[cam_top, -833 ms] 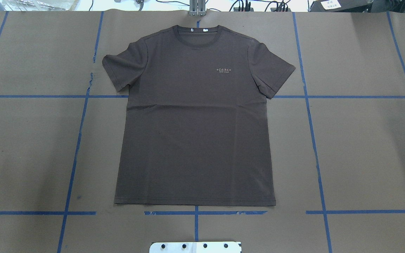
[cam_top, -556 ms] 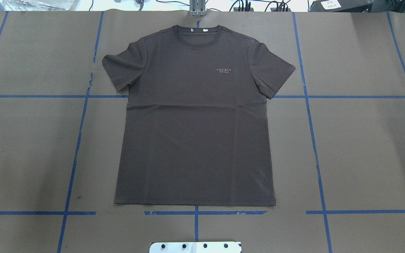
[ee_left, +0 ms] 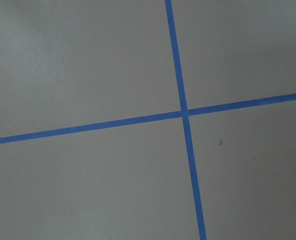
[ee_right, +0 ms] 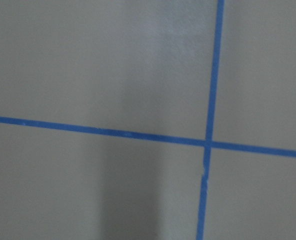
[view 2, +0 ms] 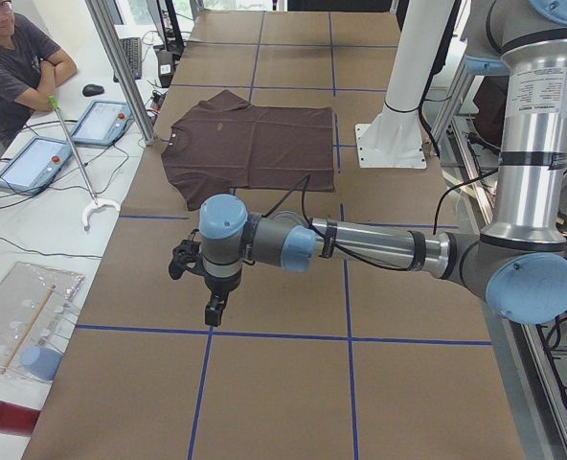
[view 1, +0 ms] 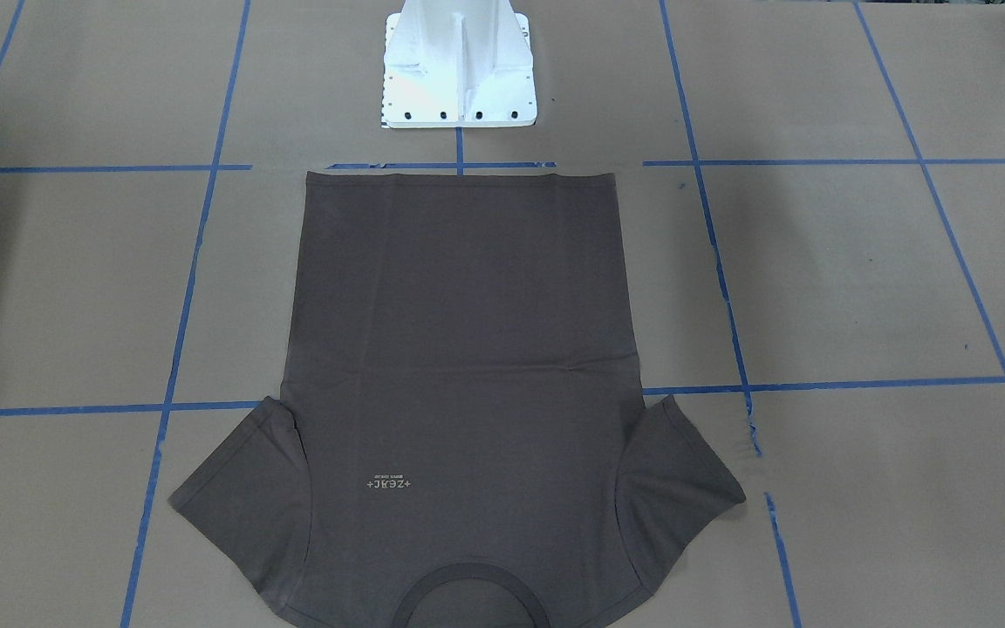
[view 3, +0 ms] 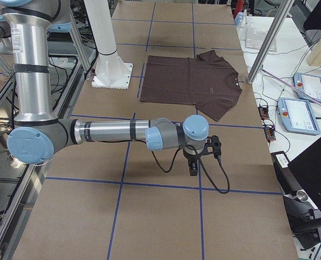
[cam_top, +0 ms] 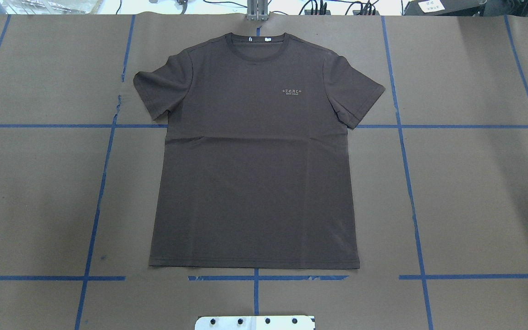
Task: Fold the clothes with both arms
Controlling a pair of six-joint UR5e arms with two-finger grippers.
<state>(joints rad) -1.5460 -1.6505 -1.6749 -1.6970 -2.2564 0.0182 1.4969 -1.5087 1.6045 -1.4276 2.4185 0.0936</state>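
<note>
The dark brown-grey T-shirt (cam_top: 255,160) lies flat and spread out, front up, in the middle of the table, its collar away from the robot and its hem toward the base; it also shows in the front view (view 1: 459,349). Neither arm reaches it. The left gripper (view 2: 212,311) hangs over bare paper far to the shirt's left. The right gripper (view 3: 193,168) hangs over bare paper far to its right. I cannot tell whether either is open or shut. Both wrist views show only brown paper and blue tape.
The white pedestal base (view 1: 459,70) stands just behind the shirt's hem. Blue tape lines (cam_top: 410,183) grid the brown paper cover. A metal post (view 2: 121,67) stands at the table's far edge, with tablets (view 2: 102,120) and a seated operator (view 2: 15,57) beyond.
</note>
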